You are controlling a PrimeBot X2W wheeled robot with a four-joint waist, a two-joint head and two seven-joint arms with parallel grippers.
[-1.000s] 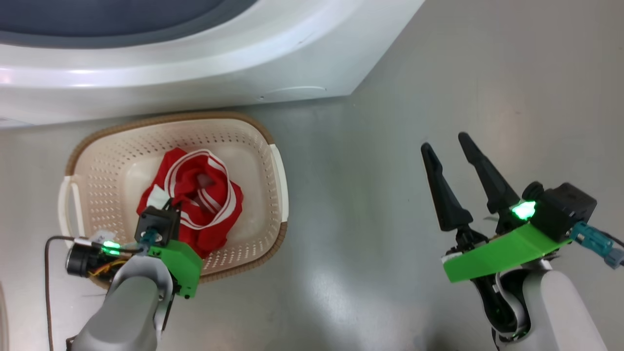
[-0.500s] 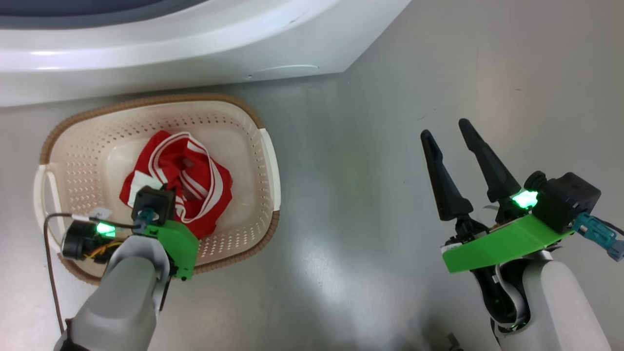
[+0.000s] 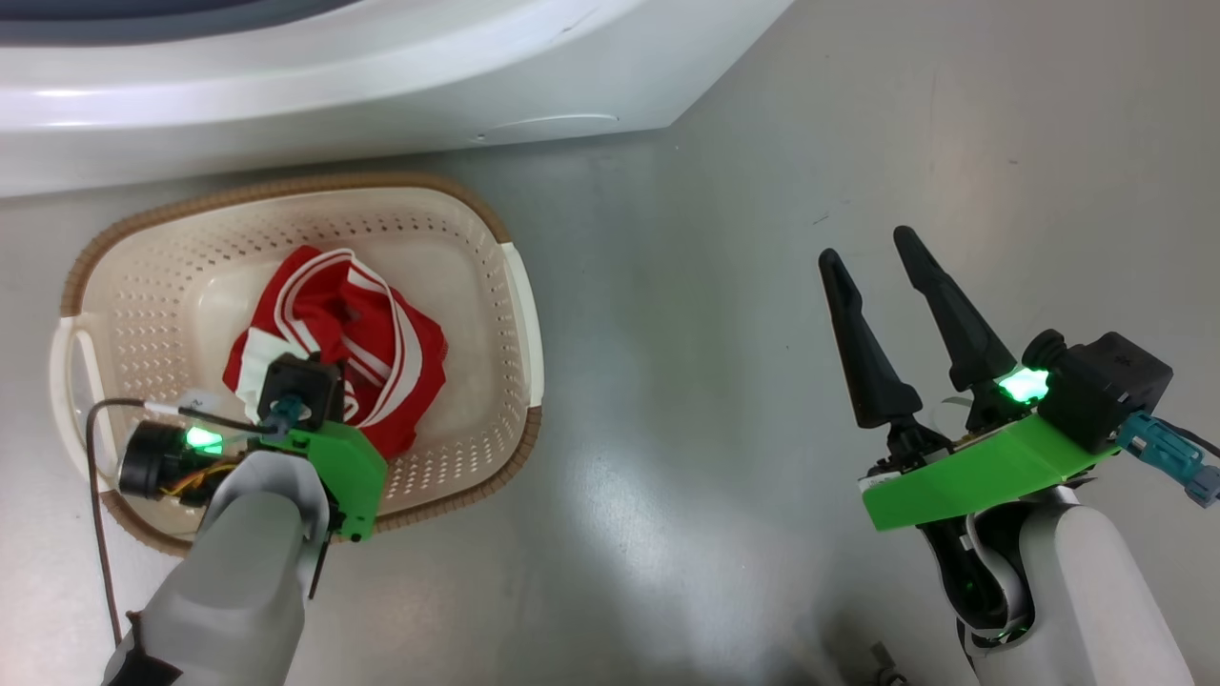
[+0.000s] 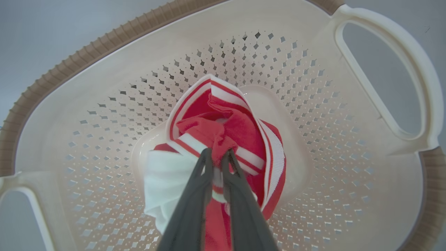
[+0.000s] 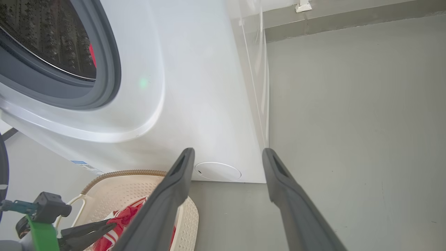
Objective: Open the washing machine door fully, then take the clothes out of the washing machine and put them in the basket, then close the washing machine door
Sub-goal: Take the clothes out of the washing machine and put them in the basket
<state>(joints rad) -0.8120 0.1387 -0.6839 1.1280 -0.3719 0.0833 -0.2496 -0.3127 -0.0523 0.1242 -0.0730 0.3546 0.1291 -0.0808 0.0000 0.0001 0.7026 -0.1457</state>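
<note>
We're seeing the left gripper [image 4: 216, 155] pointing down into the basket [image 3: 448, 238], its two dark fingers pinching nearly together on a fold of the clothes [image 4: 230, 129]. The red, white-striped bundle is lying crumpled around the middle of the basket's bottom, with a white patch beside the fingers. The right gripper [image 3: 864, 246] is hovering over bare grey floor [image 3: 686, 381], well apart from the basket, fingers spread wide and gripping nothing. The basket is sitting on the floor just in front of the washing machine [image 3: 381, 86]. Farther back, in the right wrist view, we're catching the grey rubber ring [image 5: 111, 69] and the perforated drum [image 5: 52, 38] standing uncovered, a sliver of red showing at the drum's edge.
</note>
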